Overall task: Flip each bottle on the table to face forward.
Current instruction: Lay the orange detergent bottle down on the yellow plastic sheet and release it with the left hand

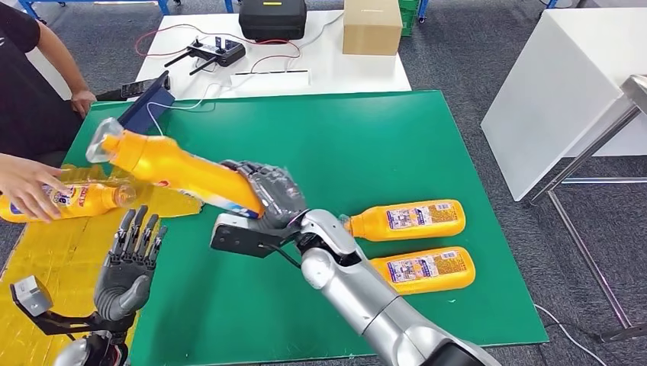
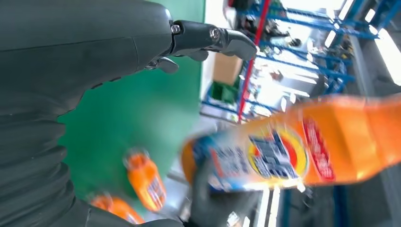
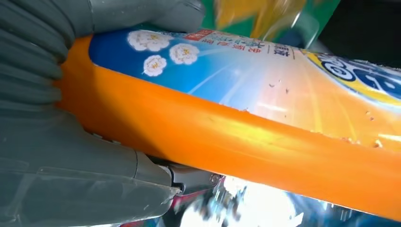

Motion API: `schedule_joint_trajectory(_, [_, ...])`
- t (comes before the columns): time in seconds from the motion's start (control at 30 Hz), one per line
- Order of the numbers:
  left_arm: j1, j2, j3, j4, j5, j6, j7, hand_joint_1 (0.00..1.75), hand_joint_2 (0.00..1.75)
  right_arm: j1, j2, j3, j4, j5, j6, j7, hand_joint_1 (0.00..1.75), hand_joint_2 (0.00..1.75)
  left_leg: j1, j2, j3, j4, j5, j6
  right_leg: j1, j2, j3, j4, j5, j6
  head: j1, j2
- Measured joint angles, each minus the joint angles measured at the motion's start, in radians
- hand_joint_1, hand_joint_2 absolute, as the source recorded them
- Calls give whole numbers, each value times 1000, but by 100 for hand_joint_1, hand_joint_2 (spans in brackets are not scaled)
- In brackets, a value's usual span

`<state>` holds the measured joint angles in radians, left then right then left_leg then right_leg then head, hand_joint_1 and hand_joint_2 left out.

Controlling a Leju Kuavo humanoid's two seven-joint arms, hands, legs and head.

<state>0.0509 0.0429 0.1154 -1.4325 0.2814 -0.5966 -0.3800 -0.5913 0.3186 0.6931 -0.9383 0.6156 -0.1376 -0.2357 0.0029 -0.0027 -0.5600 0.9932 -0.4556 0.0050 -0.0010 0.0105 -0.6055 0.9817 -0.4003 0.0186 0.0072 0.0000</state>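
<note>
Right hand [image 1: 271, 200] clasped, left hand [image 1: 131, 259] fingers [image 1: 141, 229] spread.

glossy plastic bottle [image 1: 179, 168], matt mat [image 1: 366, 152]

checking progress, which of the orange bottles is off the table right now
The bottle gripped by the right hand, raised above the green mat. Two others lie on the mat; a person's hand holds a fourth.

Bottles spread across the mat [image 1: 427, 137], one held aloft.

A bottle [image 1: 179, 168] is held above the mat's left part by the right hand [image 1: 273, 197], cap toward 10 o'clock. Two bottles [image 1: 408, 219] [image 1: 427, 269] lie at 3 o'clock of it, one before the other. Another bottle [image 1: 69, 200] lies at 9 o'clock, under a person's hand [image 1: 27, 187]. The left hand [image 1: 131, 263] is placed at 7 o'clock.
</note>
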Motion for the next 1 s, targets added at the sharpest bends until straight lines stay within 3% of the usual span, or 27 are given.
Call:
schedule_joint_trajectory(0.23, [4, -9, -81, -51, 22, 22, -17, 0, 175, -3, 44, 216, 28, -180, 47, 50, 172, 175, 0, 0, -1, 0, 0, 0, 0, 0, 0, 0, 0, 0, 0, 0])
schedule_joint_trajectory(0.53, [54, -9, -88, -81, 17, 46, -44, 0, 175, -4, 46, 475, 32, -229, 66, 62, 171, 175, 0, 0, -1, 0, 0, 0, 0, 0, -1, 0, 0, 0, 0, 0])
schedule_joint_trajectory(1.0, [99, -10, -73, -93, 11, 47, -56, 0, 175, -10, 46, 540, 32, -230, 67, 62, 171, 175, 0, 0, -1, 0, 0, 0, 0, 0, -1, 0, 0, 0, 0, 0])
